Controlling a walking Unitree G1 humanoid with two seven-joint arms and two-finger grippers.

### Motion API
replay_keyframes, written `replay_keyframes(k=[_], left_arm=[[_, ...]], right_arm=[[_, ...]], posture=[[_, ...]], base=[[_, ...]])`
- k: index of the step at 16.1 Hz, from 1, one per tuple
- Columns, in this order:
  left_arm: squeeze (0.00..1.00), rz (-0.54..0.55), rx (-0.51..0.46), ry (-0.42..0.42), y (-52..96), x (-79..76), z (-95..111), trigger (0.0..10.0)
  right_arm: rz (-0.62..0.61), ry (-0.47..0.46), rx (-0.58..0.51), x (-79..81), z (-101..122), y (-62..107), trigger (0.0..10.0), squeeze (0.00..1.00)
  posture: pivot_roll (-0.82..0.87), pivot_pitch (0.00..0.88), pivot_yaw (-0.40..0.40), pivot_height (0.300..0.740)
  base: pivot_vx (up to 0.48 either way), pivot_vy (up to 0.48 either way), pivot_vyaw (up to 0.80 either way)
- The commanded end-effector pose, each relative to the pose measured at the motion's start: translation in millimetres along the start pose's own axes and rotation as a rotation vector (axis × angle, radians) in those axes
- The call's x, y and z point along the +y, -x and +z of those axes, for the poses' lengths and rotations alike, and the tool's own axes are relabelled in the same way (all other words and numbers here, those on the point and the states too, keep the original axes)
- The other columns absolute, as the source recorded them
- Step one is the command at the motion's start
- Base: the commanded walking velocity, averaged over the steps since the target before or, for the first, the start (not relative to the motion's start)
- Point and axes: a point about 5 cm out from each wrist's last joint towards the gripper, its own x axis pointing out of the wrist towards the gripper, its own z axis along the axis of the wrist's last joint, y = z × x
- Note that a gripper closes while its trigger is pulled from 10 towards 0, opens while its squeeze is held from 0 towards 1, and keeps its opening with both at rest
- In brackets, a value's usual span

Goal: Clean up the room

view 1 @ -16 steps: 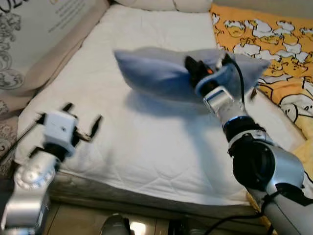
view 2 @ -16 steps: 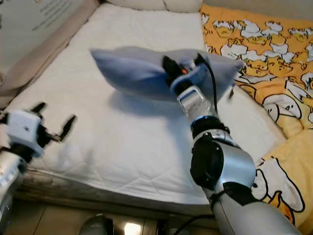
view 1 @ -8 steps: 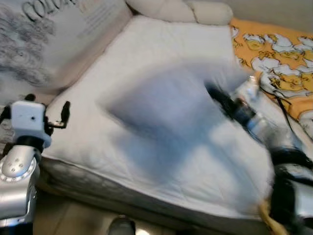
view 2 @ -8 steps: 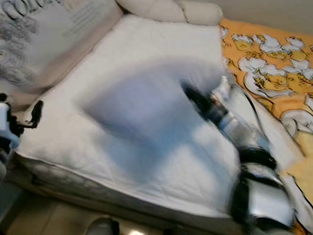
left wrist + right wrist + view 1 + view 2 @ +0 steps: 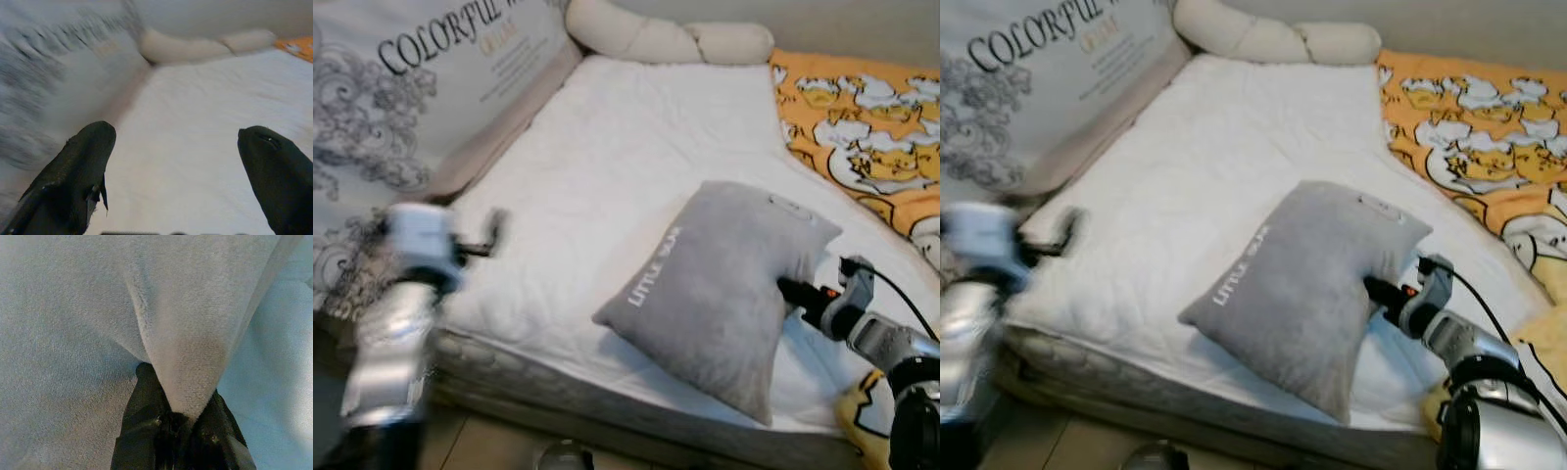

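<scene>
Grey and plush, the pillow (image 5: 717,284) lies on the white mattress (image 5: 607,176) near its front edge. The right claw (image 5: 793,291) is clamped on a pinched fold at the pillow's edge. The left claw (image 5: 176,161), fingers spread wide apart, hovers over the mattress's left side.

A grey pillow (image 5: 720,289) lies flat on the white mattress (image 5: 607,176), near its front edge and toward the side of the orange duck-print blanket (image 5: 862,127). It is plump and roughly square, turned so one corner points at the mattress's front edge, and that corner seems to overhang the edge slightly. White lettering, apparently "LITTLE BEAR", runs along its side facing the mattress's middle. A fold of its edge nearest the blanket is pinched between the right gripper (image 5: 795,291)'s black fingers.
</scene>
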Motion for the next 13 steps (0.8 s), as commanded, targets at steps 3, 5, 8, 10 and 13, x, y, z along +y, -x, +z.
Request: replay_keyframes(k=[3,5,8,10,13], left_arm=[[0.0,-0.048,0.097,0.125,-34.3,-19.1,-16,10.0],[1.0,-0.103,0.081,0.153,-68.2,-32.0,-9,10.0],[1.0,-0.126,0.122,0.233,-97.6,-41.4,4,10.0],[1.0,-0.111,0.172,0.292,-105.0,-51.6,2,10.0],[1.0,-0.092,0.224,0.329,-105.2,-73.5,-10,10.0]], right_arm=[[-0.055,0.027,-0.072,-0.1,18,1.3,10.0,0.29],[-0.053,0.024,-0.097,-1.9,21,3.8,10.0,1.0],[-0.031,-0.006,-0.109,-6.1,24,9.8,10.0,1.0],[0.008,-0.124,-0.107,-10.6,23,17.5,10.0,1.0],[0.009,-0.028,-0.121,-12.7,23,23.2,10.0,1.0]], posture=[[0.05,0.0,0.013,0.74],[0.02,0.0,0.013,0.74],[-0.02,0.0,0.024,0.74],[-0.06,0.003,0.022,0.74],[-0.12,0.049,0.028,0.74]], base=[[0.0,0.0,0.0],[0.0,0.0,0.0],[0.0,0.0,0.0],[0.0,0.0,0.0],[0.0,0.0,0.0]])
